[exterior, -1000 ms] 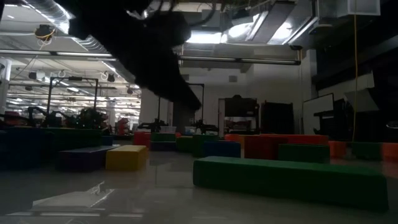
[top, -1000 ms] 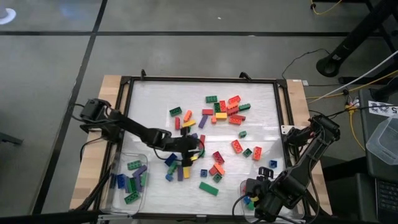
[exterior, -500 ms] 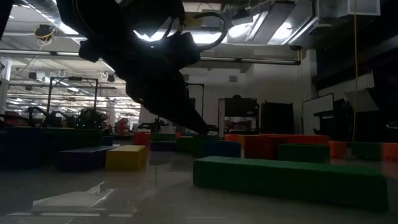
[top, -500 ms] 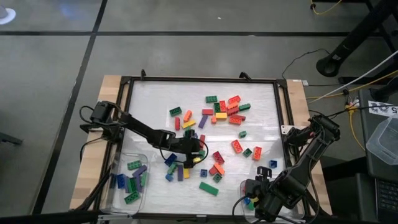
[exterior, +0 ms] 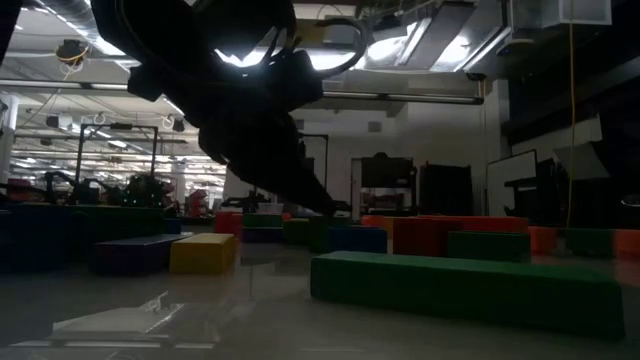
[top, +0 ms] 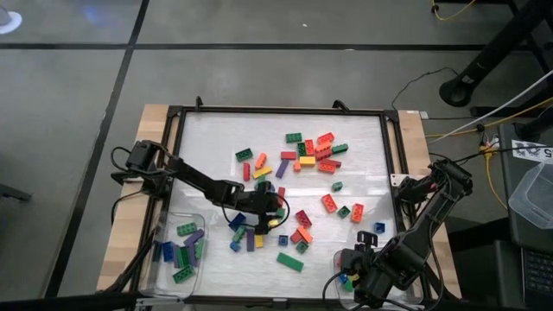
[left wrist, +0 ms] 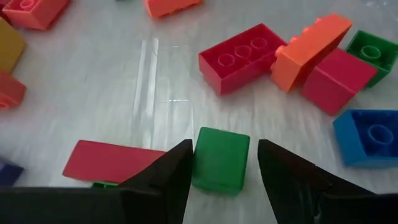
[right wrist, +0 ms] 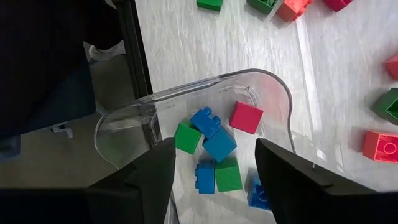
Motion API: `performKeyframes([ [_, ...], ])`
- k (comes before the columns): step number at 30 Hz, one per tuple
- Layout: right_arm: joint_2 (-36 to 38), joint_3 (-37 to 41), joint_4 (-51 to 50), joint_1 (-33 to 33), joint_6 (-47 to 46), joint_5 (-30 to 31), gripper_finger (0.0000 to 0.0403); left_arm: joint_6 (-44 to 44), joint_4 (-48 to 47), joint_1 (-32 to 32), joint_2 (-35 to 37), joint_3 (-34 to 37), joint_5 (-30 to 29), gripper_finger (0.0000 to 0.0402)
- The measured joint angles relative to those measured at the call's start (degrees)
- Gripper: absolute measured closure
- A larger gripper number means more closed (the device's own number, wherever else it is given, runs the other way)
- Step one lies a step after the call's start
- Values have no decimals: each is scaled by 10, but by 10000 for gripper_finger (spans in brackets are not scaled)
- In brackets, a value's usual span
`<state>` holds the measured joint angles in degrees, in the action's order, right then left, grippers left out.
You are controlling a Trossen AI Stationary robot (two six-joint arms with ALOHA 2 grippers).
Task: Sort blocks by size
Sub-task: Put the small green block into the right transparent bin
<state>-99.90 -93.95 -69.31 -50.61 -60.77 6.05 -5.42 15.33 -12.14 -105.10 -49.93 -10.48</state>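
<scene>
Many coloured blocks lie scattered on the white table (top: 225,138), most of them between the middle and the far right. My left gripper (left wrist: 222,145) is low over the middle cluster (top: 275,210). It is open, with one finger on either side of a small green block (left wrist: 221,163) that lies flat on the table. A gap shows at one finger; the other stands right at the block's edge. My right gripper (right wrist: 214,155) hangs open above the clear tray (right wrist: 186,90) at the near right corner (top: 350,275), with nothing between its fingers.
A flat red block (left wrist: 106,163) lies just beside one left finger. A long red block (left wrist: 245,57) and an orange one (left wrist: 311,50) lie beyond. The right tray holds small blue, green and red blocks (right wrist: 211,140). A second clear tray (top: 169,223) at the near left holds long blocks.
My left gripper has come down toward the table and slightly toward its near right, among the blocks in the middle, tipping a little as it sank. It has then kept still. No block has moved.
</scene>
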Motion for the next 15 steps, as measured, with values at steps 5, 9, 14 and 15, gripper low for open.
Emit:
performKeyframes([
  [5,0,0,0,0,0,0,182,-2,2,7,0,0,4,231],
  [9,0,0,3,0,2,0,182,-4,0,14,0,0,30,231],
  [14,0,0,3,0,11,9,182,-5,-4,14,0,0,42,231],
  [15,0,0,3,0,11,12,182,-5,-5,14,0,0,42,231],
])
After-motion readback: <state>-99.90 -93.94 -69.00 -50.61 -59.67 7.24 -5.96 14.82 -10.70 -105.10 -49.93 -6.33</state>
